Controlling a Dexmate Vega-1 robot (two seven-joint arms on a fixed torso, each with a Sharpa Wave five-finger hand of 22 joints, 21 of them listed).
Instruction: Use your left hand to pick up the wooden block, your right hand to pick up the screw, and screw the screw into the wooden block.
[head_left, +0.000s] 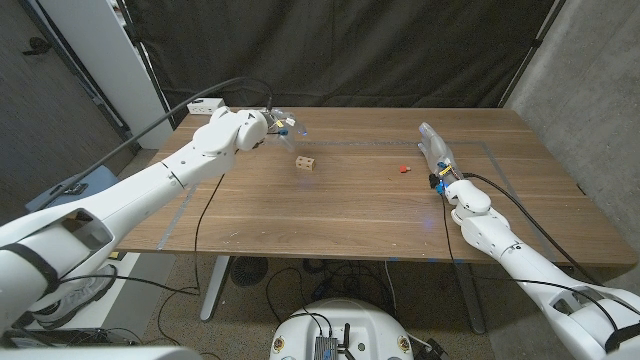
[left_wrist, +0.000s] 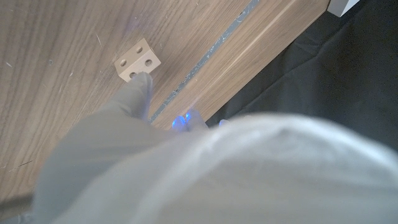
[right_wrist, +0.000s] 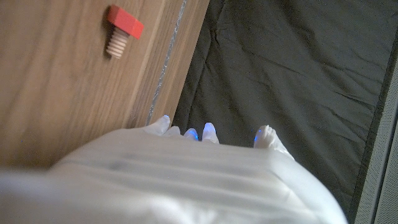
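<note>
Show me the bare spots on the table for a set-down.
Bare wood runs along the near edge of the table, in front of the wooden block and screw. The strip between those two is also free. It is tighter at the far left around the left hand and at the right around the right hand.

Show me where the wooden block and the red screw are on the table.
wooden block (head_left: 307, 163), head view, on its front face with the holes.
screw (right_wrist: 125, 22), right wrist view, on its red head.
</note>
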